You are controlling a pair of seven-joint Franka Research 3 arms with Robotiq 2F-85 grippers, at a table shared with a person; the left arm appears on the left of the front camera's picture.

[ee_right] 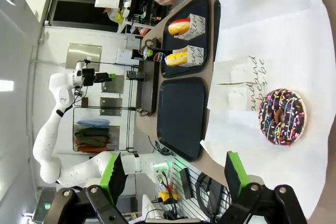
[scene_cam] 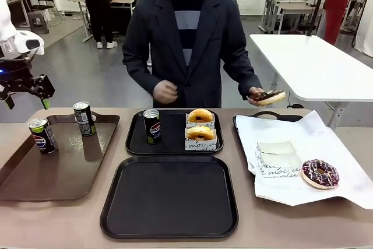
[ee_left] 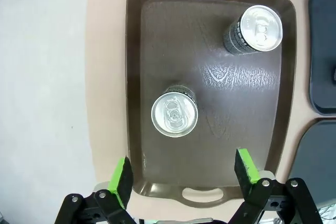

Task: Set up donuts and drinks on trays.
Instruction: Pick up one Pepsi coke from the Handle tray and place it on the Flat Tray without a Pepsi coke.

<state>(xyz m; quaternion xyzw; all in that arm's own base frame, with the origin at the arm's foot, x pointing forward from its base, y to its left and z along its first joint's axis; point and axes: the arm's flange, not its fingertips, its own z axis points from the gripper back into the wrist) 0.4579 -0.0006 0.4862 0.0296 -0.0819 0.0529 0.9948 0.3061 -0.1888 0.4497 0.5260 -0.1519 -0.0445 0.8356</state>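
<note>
Far tray (scene_cam: pixel 173 141) is loaded: one can (scene_cam: pixel 152 125), two sleeved donuts (scene_cam: pixel 200 124). Near tray (scene_cam: pixel 169 196) is bare, so the step in hand looks like filling it. Spares stand on the brown tray (ee_left: pixel 220 93), far left: near can (ee_left: pixel 174 115), far can (ee_left: pixel 254 29). Left tool (ee_left: pixel 184 169) hovers above, wide, holding nothing; near can roughly under it, alignment hard to judge. Next: descend, centre, close, carry right. Right tool (ee_right: pixel 173 174) also wide, off to the side of the sprinkled donut (ee_right: pixel 282 117) on paper (ee_right: pixel 262 35). Person's hand (scene_cam: pixel 256 93) holds another.
</note>
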